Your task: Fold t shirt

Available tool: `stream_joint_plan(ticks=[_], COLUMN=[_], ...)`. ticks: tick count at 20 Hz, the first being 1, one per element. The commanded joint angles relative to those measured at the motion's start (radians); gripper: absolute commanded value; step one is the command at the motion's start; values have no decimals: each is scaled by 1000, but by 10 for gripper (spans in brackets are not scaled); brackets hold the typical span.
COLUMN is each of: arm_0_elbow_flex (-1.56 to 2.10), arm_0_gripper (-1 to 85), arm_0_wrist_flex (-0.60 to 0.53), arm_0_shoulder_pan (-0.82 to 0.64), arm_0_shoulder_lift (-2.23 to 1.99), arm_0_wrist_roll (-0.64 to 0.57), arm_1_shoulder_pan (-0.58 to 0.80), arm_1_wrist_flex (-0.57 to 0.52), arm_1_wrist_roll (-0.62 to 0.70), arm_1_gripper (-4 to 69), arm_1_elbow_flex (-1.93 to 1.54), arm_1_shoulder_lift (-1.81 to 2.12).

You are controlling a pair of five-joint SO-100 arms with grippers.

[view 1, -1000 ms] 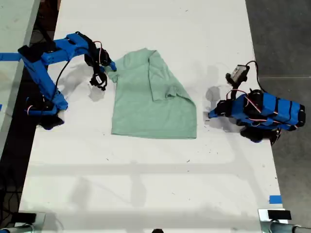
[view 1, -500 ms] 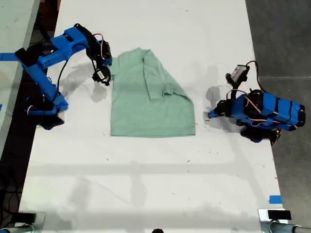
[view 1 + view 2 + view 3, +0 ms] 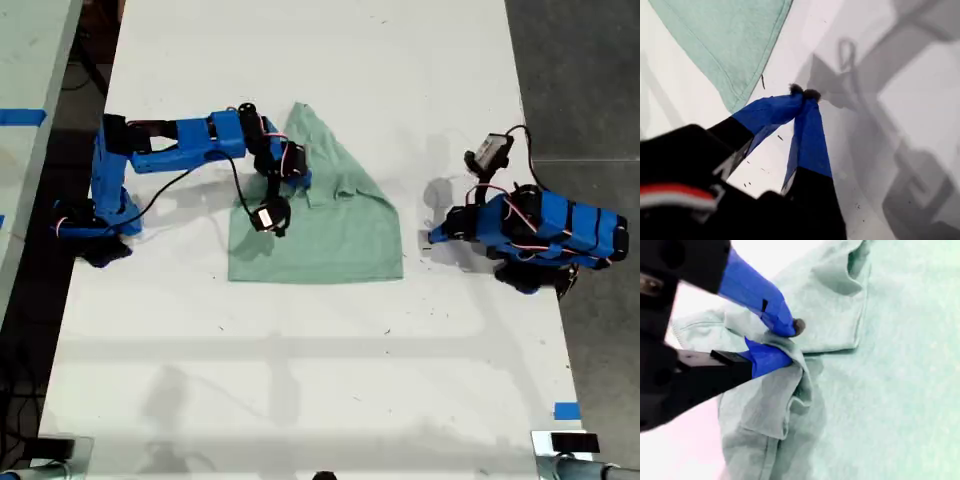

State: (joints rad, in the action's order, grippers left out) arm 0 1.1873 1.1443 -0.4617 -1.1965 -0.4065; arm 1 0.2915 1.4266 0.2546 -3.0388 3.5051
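Observation:
The pale mint-green t shirt (image 3: 340,235) lies partly folded in the middle of the white table (image 3: 300,380). From the exterior view's left, my second gripper (image 3: 300,178) reaches over the shirt's upper part. It is shut on a bunched fold of the t shirt (image 3: 790,390), pinched between its blue fingers (image 3: 765,310). My first gripper (image 3: 436,237) rests folded at the exterior view's right, just off the shirt's lower corner. Its jaws are shut on nothing (image 3: 805,93) above bare table, with a corner of the t shirt (image 3: 725,40) nearby.
The table's edge and dark floor (image 3: 580,80) run along the exterior view's right. A blue tape piece (image 3: 566,410) sits near the lower right corner of the exterior view. A second surface with blue tape (image 3: 20,116) lies at its left edge.
The second arm has swung from the shirt's edge toward the exterior view's right, carrying that side of the shirt over the body. The first arm has not moved.

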Motion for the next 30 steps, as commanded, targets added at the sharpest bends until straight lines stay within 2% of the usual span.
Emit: stream_joint_plan(ticks=[1,3,4,6,8,9,12,14,15,17,19,30], arm_0_elbow_flex=[-84,-58,-37,34,259,457,1209,1609,1767,1988,1985,1997], arm_0_gripper=[264,214,-1,-1,-1,-1,-2,-2,-2,-2,-2,-2], arm_0_wrist_flex=[40,104,138,184,146,69,-291,-360,-344,-218,-264,-233], arm_0_shoulder_pan=[6,-31,-46,-57,-32,-2,183,238,245,176,199,183], arm_0_shoulder_lift=[-37,-149,-232,-433,-747,-965,-1643,-1976,-2163,-2411,-2407,-2405], arm_0_wrist_roll=[6,8,5,-17,-8,12,138,210,212,176,149,169], arm_1_shoulder_pan=[-14,-14,-14,-14,-15,-15,-17,-17,-15,-11,-8,-6], arm_1_wrist_flex=[-17,-17,-17,-17,-17,-17,-17,-17,-17,-15,-17,-17], arm_1_wrist_roll=[-3,-3,-3,-3,-3,-3,-5,-6,-8,-9,-11,-14], arm_1_gripper=[-3,-3,-3,-3,-3,-3,-3,-3,-3,-3,-3,-3], arm_1_elbow_flex=[-17,-17,-17,-17,-17,-17,-17,-17,-17,-18,-18,-18], arm_1_shoulder_lift=[5,5,5,5,5,5,5,5,5,5,5,5])
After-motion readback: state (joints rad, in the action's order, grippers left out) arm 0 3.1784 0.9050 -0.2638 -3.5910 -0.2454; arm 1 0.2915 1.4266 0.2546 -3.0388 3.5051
